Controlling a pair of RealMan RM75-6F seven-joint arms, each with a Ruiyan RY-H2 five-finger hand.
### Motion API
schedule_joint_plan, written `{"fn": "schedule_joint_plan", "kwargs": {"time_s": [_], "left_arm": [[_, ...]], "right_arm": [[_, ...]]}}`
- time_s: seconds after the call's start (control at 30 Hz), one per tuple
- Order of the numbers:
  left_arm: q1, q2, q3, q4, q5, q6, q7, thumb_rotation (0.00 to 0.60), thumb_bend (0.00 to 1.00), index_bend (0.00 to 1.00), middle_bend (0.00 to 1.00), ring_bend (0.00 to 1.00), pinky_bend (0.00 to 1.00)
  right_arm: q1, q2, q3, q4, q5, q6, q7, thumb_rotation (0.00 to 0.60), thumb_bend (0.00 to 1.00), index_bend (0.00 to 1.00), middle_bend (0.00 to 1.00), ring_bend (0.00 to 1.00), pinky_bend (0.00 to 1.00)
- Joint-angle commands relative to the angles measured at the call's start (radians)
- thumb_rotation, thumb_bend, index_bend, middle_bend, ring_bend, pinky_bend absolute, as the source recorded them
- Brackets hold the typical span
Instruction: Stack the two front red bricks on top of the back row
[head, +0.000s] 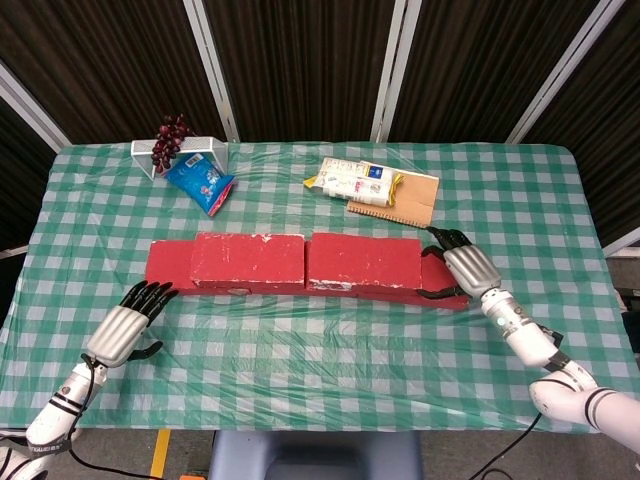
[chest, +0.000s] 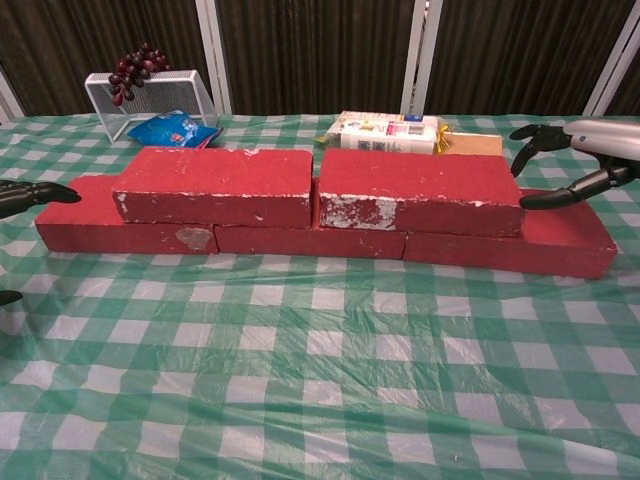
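Note:
Two red bricks lie end to end on a lower row of red bricks: the upper left brick (head: 248, 260) (chest: 215, 185) and the upper right brick (head: 362, 262) (chest: 418, 190). The lower row (head: 166, 265) (chest: 80, 228) sticks out at both ends. My right hand (head: 468, 268) (chest: 585, 150) is open above the row's right end (chest: 560, 245), with fingers and thumb spread towards the upper right brick's right end; I cannot tell whether they touch it. My left hand (head: 125, 325) (chest: 25, 195) is open, its fingertips beside the row's left end.
Behind the bricks, a white wire basket (head: 185, 152) (chest: 150, 95) with grapes (head: 170, 138) stands at the back left, with a blue snack bag (head: 200, 183) beside it. A white packet (head: 350, 180) (chest: 385, 132) lies on a brown spiral notebook at the back centre.

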Motion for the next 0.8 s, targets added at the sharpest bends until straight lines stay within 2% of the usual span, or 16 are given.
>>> {"fn": "schedule_joint_plan", "kwargs": {"time_s": [0.03, 0.33, 0.43, 0.47, 0.57, 0.63, 0.7, 0.8], "left_arm": [[0.000, 0.000, -0.001, 0.002, -0.001, -0.001, -0.002, 0.600, 0.27, 0.00, 0.03, 0.00, 0.06], [0.000, 0.001, -0.001, 0.000, 0.000, 0.001, -0.003, 0.600, 0.27, 0.00, 0.03, 0.00, 0.06], [0.001, 0.002, -0.001, 0.000, 0.000, 0.003, -0.001, 0.600, 0.27, 0.00, 0.03, 0.00, 0.06], [0.002, 0.002, -0.002, -0.001, 0.000, 0.006, 0.001, 0.600, 0.27, 0.00, 0.03, 0.00, 0.06], [0.008, 0.004, -0.008, -0.006, -0.004, 0.018, 0.016, 0.600, 0.27, 0.00, 0.03, 0.00, 0.06], [0.018, 0.004, -0.019, -0.015, -0.015, 0.036, 0.044, 0.600, 0.28, 0.00, 0.03, 0.00, 0.06], [0.033, 0.005, -0.035, -0.030, -0.033, 0.061, 0.084, 0.600, 0.29, 0.00, 0.01, 0.00, 0.06], [0.058, 0.011, -0.063, -0.054, -0.054, 0.116, 0.159, 0.600, 0.29, 0.00, 0.00, 0.00, 0.06]], "right_arm": [[0.005, -0.003, 0.000, -0.002, -0.001, -0.007, -0.002, 0.334, 0.29, 0.39, 0.07, 0.00, 0.15], [0.005, -0.007, 0.000, -0.016, 0.000, -0.003, -0.015, 0.342, 0.29, 0.37, 0.07, 0.00, 0.15], [-0.014, 0.010, 0.000, -0.040, 0.001, 0.025, -0.018, 0.342, 0.29, 0.34, 0.07, 0.00, 0.15], [-0.025, 0.018, 0.001, -0.053, 0.001, 0.045, -0.016, 0.342, 0.29, 0.30, 0.07, 0.00, 0.15], [-0.092, 0.043, 0.001, -0.117, -0.017, 0.177, -0.013, 0.358, 0.28, 0.09, 0.04, 0.00, 0.14], [-0.159, 0.062, -0.021, -0.172, -0.048, 0.295, -0.054, 0.402, 0.25, 0.01, 0.01, 0.00, 0.10], [-0.239, 0.071, -0.053, -0.225, -0.083, 0.426, -0.138, 0.444, 0.22, 0.00, 0.00, 0.00, 0.04], [-0.358, 0.076, -0.091, -0.287, -0.106, 0.592, -0.289, 0.457, 0.20, 0.00, 0.00, 0.00, 0.00]]}}
